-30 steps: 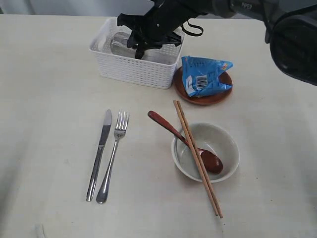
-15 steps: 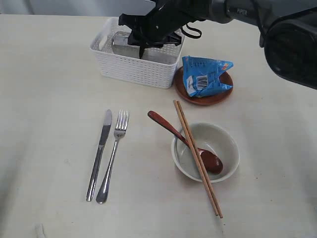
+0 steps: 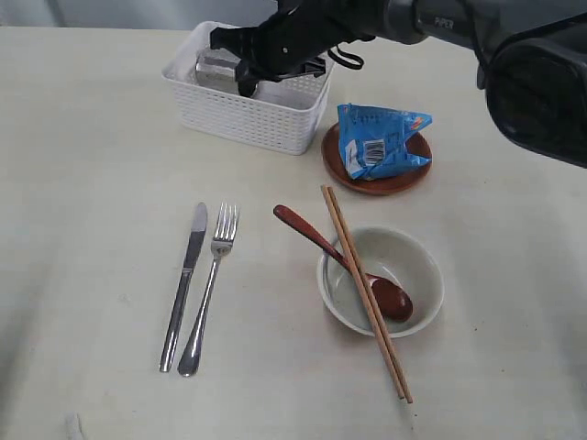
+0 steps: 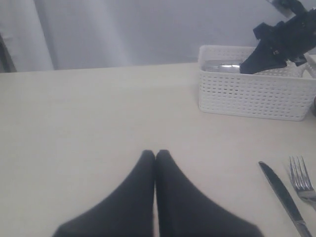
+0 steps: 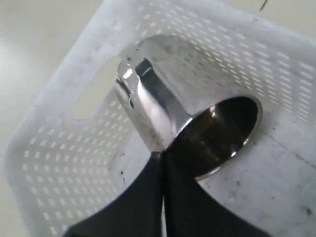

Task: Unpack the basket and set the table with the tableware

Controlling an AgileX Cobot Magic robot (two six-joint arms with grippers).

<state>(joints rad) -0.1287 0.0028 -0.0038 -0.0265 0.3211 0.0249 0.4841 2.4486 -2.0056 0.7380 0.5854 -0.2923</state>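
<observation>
The right gripper [image 5: 162,157] reaches into the white basket [image 3: 248,119] at the upper middle of the exterior view. Its two fingers are pressed together, and their tips meet at the rim of the steel cup [image 5: 158,108]. The cup lies on its side inside the basket. I cannot tell if the thin cup wall is pinched between them.

The left gripper [image 4: 155,154] is also clenched, with nothing in it, above the bare table [image 3: 92,183].

At lower left of the basket, the knife [image 3: 186,280] and fork [image 3: 209,293] lie side by side. At lower right stands the bowl [image 3: 417,266], with the spoon [image 3: 316,240] and chopsticks [image 3: 353,266] resting in it. The brown plate [image 3: 367,183] is just beside the basket, right of it, and carries a blue packet [image 3: 376,137].
</observation>
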